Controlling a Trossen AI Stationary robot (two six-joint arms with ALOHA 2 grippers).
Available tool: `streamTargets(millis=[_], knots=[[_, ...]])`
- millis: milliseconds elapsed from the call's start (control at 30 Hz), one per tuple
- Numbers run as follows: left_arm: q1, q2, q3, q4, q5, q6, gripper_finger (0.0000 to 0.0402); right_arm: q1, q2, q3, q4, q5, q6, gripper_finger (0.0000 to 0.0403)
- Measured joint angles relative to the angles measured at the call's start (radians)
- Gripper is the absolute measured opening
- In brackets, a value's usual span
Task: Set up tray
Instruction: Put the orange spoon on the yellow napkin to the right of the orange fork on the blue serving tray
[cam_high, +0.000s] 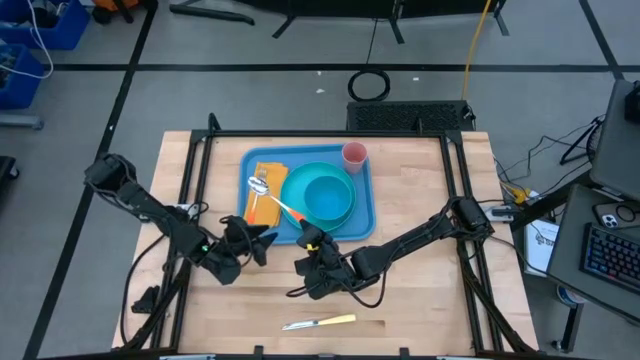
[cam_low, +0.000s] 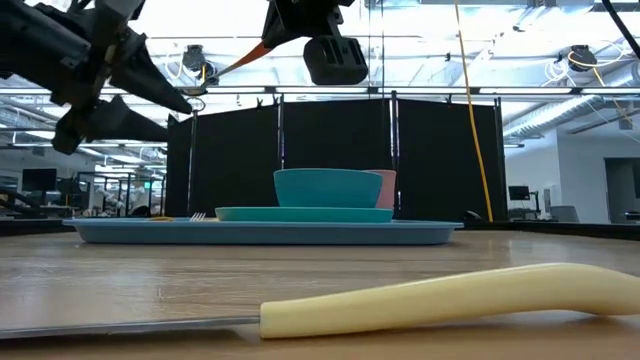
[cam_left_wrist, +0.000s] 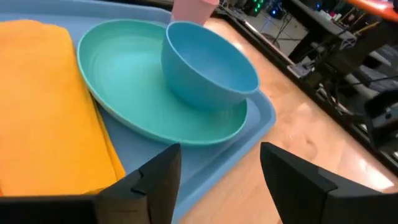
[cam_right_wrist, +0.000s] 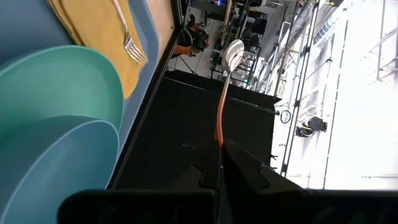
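The light-blue tray (cam_high: 366, 216) lies at the table's far middle. On it are an orange napkin (cam_high: 265, 178) with a fork (cam_right_wrist: 127, 38), a teal plate (cam_left_wrist: 124, 81) bearing a blue bowl (cam_left_wrist: 208, 65), and a pink cup (cam_high: 354, 154). My right gripper (cam_high: 308, 238), at the tray's near edge, is shut on an orange-handled spoon (cam_right_wrist: 220, 118), whose metal bowl (cam_high: 258, 184) hangs over the napkin. My left gripper (cam_left_wrist: 221, 180) stands open just off the tray's near left corner, with nothing between its fingers. My right gripper pinches the spoon's orange handle at its free end (cam_right_wrist: 219, 146) between its two fingers. The fingers come about level from the table's near right, and the handle runs on in line with them. The spoon is lifted clear above the tray, its bowl (cam_right_wrist: 233, 55) farthest from the fingers.
A knife with a pale yellow handle (cam_high: 322, 322) lies on the bare wood near the table's near edge, in front of both grippers. Black frame rails run along the table's left, right and far sides.
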Motion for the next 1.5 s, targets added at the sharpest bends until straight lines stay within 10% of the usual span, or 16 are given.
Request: streamTargets(millis=[1100,1500], knots=[[-0.178,-0.041,0.000,0.247,-0.538,0.024,0.0137,-0.029,-0.006,-0.031,0.149,-0.028,-0.066,0.0000],[-0.210,-0.107,0.000,0.229,-0.546,-0.015,0.0082,-0.029,-0.007,-0.192,0.817,-0.109,-0.506,0.0000]])
